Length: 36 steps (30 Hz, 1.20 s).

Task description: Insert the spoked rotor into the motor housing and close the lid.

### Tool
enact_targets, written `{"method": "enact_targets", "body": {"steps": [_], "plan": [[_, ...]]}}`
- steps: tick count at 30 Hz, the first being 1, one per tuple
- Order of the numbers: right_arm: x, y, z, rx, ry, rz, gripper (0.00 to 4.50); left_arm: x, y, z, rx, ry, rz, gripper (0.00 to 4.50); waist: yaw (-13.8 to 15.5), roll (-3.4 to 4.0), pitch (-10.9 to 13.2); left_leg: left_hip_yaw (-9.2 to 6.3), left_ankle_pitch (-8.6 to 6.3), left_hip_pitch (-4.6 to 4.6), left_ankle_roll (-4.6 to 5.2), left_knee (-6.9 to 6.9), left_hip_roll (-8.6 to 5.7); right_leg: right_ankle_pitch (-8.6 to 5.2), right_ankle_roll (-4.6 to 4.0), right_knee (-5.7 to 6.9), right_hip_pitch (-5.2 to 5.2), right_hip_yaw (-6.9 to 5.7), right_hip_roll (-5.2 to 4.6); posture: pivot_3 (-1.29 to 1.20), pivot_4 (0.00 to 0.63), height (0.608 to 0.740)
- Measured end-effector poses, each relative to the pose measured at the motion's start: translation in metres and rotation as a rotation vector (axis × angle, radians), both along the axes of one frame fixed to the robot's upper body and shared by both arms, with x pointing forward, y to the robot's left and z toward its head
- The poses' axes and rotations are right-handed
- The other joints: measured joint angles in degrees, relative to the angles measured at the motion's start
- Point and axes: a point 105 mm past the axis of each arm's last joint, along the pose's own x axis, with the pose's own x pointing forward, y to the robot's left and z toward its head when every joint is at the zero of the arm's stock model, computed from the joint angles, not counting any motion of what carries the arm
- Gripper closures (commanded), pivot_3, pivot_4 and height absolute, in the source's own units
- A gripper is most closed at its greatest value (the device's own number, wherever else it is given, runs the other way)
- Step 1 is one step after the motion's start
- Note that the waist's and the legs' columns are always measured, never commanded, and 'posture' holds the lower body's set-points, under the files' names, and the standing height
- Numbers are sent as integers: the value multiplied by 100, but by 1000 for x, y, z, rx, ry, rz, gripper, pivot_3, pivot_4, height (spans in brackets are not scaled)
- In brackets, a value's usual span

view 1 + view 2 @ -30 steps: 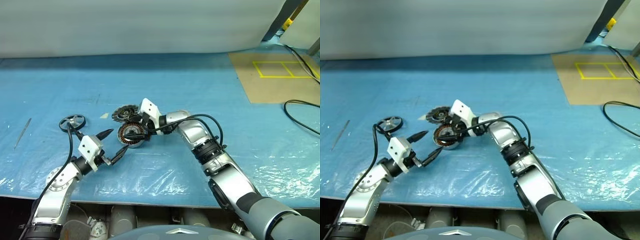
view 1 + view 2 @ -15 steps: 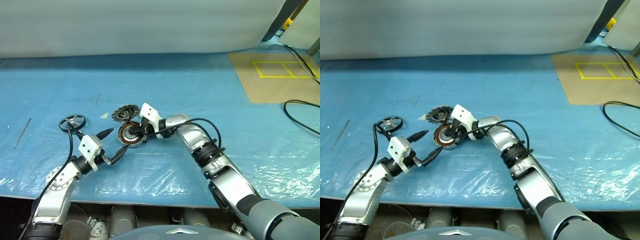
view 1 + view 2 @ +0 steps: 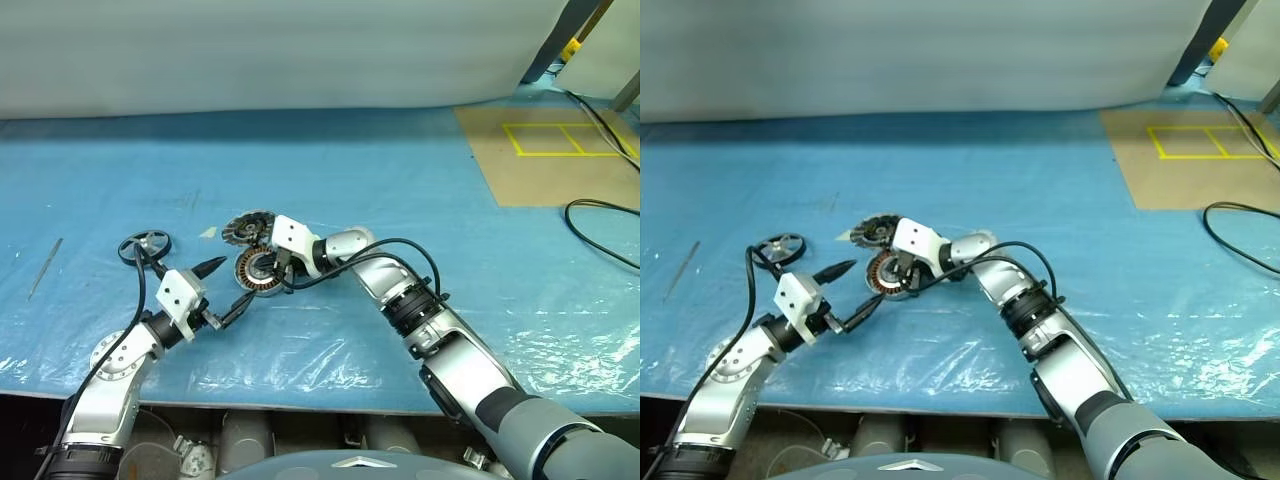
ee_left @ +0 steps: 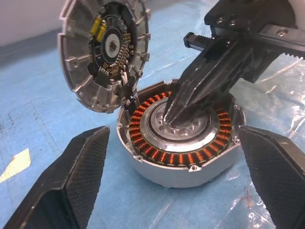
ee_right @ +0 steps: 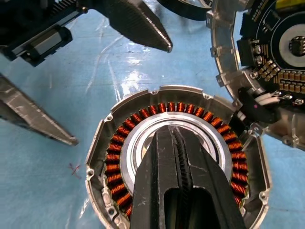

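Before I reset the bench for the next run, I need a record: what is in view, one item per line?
Copper-wound round metal motor housing: one, silver and copper, mid-table.
Ribbed silver disc lid: one, hinged open behind the housing.
Dark thin spoked rotor ring: one, on the sheet left of the housing.
Thin metal rod: one, grey, far left.
Blue plastic sheet: one, covering the table.
Brown board with yellow tape: one, far right.
Black cable: one, right edge.
Left gripper: open, beside the housing.
Right gripper: shut, tips on the housing's hub.

Your right gripper (image 4: 172,116) has closed its fingers and dropped slightly, its tips now resting on the hub of the housing (image 4: 180,138); it has also rolled.
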Motion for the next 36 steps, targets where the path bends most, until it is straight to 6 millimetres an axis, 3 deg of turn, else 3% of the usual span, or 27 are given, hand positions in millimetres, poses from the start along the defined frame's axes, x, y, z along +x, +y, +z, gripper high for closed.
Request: {"method": "enact_targets", "body": {"steps": [10,19,27,36], "plan": [[-3,-7,0,-77,-54,46,4473,3,-1,2,6,-2,-18,0,14,6,-10,1,0,5,0,-6,-4,-1,0,-5,7,0,-2,0,150,740],[-16,-4,0,-52,0,108,4473,6,0,0,15,6,-28,0,4,6,-10,1,0,1,0,-13,-3,-1,-1,-8,1,0,-1,0,150,740],[-10,7,2,58,69,28,4473,5,0,-1,17,6,-32,0,7,6,-9,1,0,-24,0,-9,-3,0,-1,-6,-22,-1,-1,0,150,740],[-9,6,-2,25,52,26,4473,-2,3,-9,4,24,-3,0,2,5,-9,1,0,-21,0,-11,-3,0,0,-7,-20,-1,-1,0,150,740]]}}
